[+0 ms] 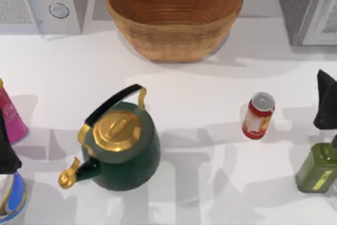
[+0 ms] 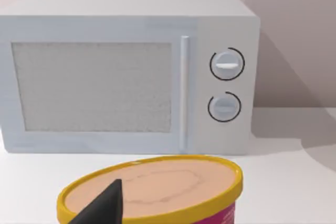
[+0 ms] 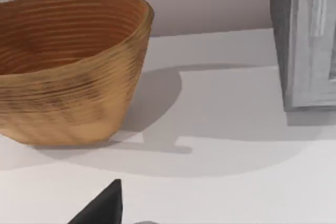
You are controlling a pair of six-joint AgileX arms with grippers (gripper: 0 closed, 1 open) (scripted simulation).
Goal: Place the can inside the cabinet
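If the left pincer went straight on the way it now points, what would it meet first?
Judging by the left wrist view, the left pincer points over a yellow-rimmed tub toward the microwave; the microwave's front would likely come first, though depth is unclear.

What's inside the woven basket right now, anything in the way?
The basket shows bare ribbed walls and floor in the top view; nothing lies in it there. The right wrist view sees only part of its inner wall, the floor hidden by its near side.

Can [image 1: 258, 115] glossy metal; cabinet [image 1: 297, 3] speckled matt; basket [image 1: 174, 14] woven.
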